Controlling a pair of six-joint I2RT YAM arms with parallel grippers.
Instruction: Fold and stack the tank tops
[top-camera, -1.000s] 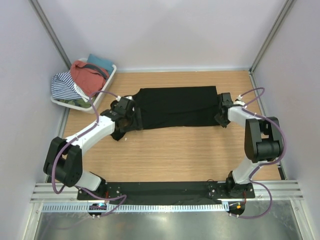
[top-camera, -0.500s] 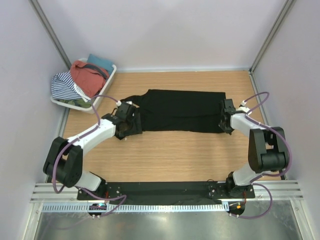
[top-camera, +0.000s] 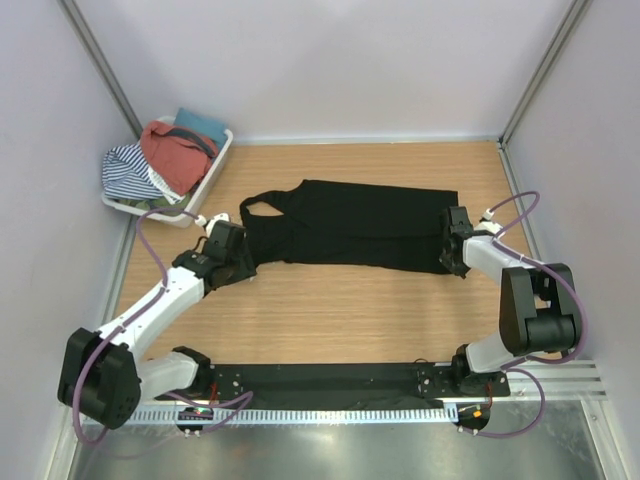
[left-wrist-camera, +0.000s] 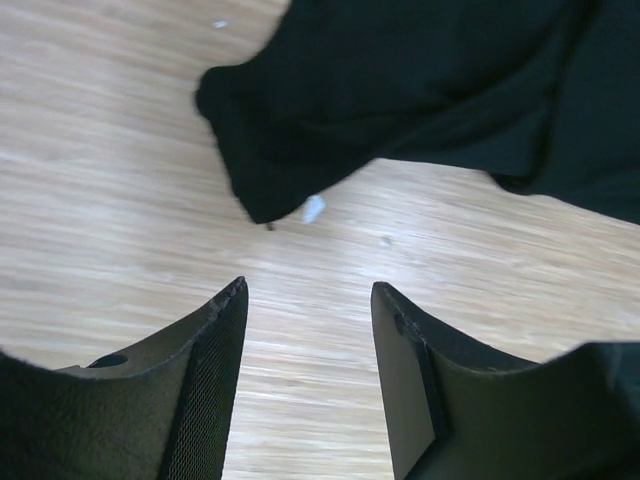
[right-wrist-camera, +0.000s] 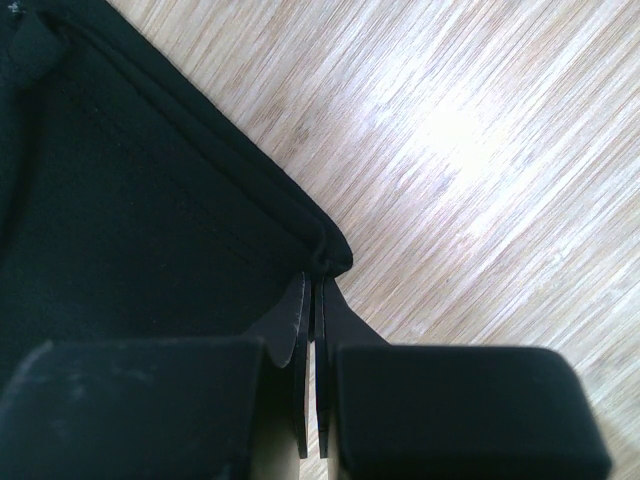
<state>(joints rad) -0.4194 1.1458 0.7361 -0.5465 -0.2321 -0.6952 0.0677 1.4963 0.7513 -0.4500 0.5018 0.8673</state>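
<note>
The right gripper (right-wrist-camera: 315, 285) is found closed, its thin fingertips pressed together on the lower right hem corner of the black tank top (top-camera: 350, 225). The corner is judged to be pinched so that the cloth can be drawn flat. The left gripper (left-wrist-camera: 309, 290) is seen with its fingers apart and nothing between them, over bare table (top-camera: 330, 310), just short of the strap end at centre left of the overhead frame. The garment is laid lengthwise across the middle of that frame, not yet folded. The rust-red tank top (top-camera: 172, 150) is heaped in the white basket (top-camera: 210, 172) at upper left. No brand, label or legible writing is observed.
</note>
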